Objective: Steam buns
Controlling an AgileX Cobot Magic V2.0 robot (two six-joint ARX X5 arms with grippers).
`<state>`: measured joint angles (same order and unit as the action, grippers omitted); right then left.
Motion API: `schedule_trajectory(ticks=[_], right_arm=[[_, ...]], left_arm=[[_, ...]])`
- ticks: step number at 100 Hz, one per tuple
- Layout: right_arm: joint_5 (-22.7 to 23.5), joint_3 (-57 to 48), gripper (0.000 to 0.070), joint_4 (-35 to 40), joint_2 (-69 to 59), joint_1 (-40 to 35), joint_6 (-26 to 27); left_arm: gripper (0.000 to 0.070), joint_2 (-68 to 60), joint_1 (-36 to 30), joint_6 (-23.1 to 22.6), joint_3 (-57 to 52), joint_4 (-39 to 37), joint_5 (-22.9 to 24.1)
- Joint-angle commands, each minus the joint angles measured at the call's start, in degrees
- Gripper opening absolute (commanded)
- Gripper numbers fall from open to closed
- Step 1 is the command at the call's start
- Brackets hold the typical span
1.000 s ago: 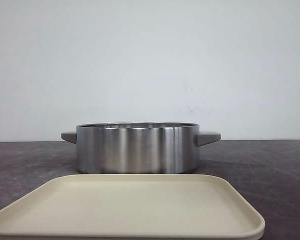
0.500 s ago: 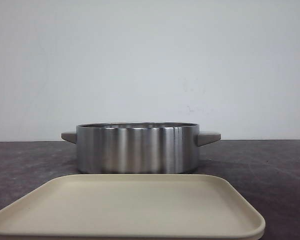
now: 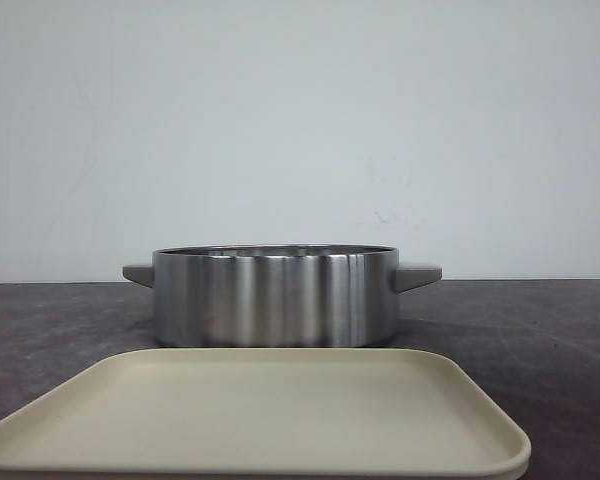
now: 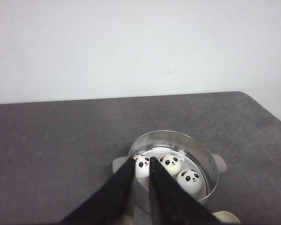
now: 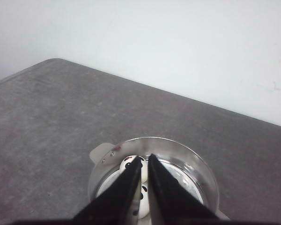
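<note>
A steel pot point(image 3: 275, 297) stands on the dark table behind a bare beige tray point(image 3: 260, 410). In the left wrist view the pot point(image 4: 178, 134) holds three white panda-faced buns point(image 4: 171, 164) side by side; a fourth is not visible. My left gripper point(image 4: 141, 160) hangs high above the pot's near side, jaws nearly closed and empty. My right gripper point(image 5: 144, 157) hangs above the pot point(image 5: 178, 143), also nearly closed and empty. Its fingers hide most of the buns; one point(image 5: 125, 163) shows beside the fingers and another point(image 5: 144, 200) in the slit between them. Neither gripper shows in the front view.
The pot has grey handles on both sides point(image 3: 417, 275). A corner of the beige tray point(image 4: 225, 218) shows near the pot in the left wrist view. A white wall rises behind the table's far edge.
</note>
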<state>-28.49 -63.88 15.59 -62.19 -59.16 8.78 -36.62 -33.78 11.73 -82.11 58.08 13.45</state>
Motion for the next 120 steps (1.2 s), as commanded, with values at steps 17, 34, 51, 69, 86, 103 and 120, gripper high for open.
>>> schedule_trajectory(ticks=[17,34,51,69,86,103,120], right_arm=[[0.0,-0.8,0.0016,-0.6,-0.4,-0.7,-0.5],[0.0,-0.8,0.0016,-0.6,-0.4,-0.7,-0.5],[0.0,-0.8,0.0017,-0.6,1.0,-0.4,-0.5],[-0.3,-0.8,0.0017,1.0,5.4,0.9,-0.6],[3.2,-0.8,0.0016,11.1,12.2,10.4,-1.1],[13.7,1.6,0.0017,18.5,19.9,25.9,-6.6],[22.6,13.1,0.0016,11.8,29.0,43.2,-6.4]], left_arm=[[0.0016,-0.4,-0.4,0.6,-1.0,-0.6,0.1],[0.0016,-0.4,-0.4,0.6,-1.0,-0.6,0.1],[0.0016,-0.4,-0.4,0.6,-1.0,-0.6,0.1],[0.0016,-0.4,-0.4,0.6,-1.0,-0.6,0.1],[0.0016,-0.3,-0.4,0.6,-1.0,-0.6,0.1],[0.0016,-0.4,-0.4,0.6,-1.0,-0.6,0.1],[0.0016,-0.4,-0.4,0.6,-1.0,-0.6,0.1]])
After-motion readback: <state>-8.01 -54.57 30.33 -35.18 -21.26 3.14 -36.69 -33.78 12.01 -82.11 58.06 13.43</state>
